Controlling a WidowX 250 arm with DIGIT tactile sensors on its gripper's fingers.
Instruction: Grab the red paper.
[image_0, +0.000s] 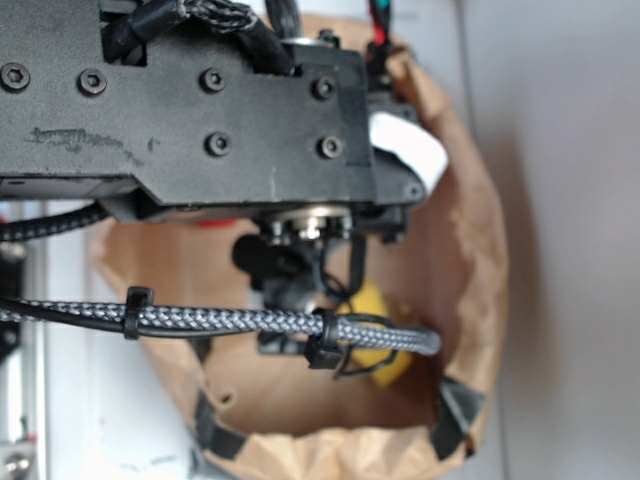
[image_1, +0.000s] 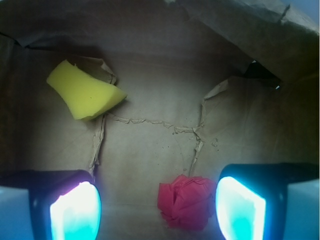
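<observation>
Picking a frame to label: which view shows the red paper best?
The wrist view: the red paper lies in plain sight on the bag floor between the open end effector fingers. In the exterior view the arm blocks it; at most a red sliver shows.

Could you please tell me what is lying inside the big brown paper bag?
Inside the big brown paper bag lie a yellow wedge-shaped sponge and a crumpled red paper ball. The open gripper hides the floor's near corners.

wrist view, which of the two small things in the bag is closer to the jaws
The red paper, lying between the jaws near the right one; the yellow sponge lies far back.
</observation>
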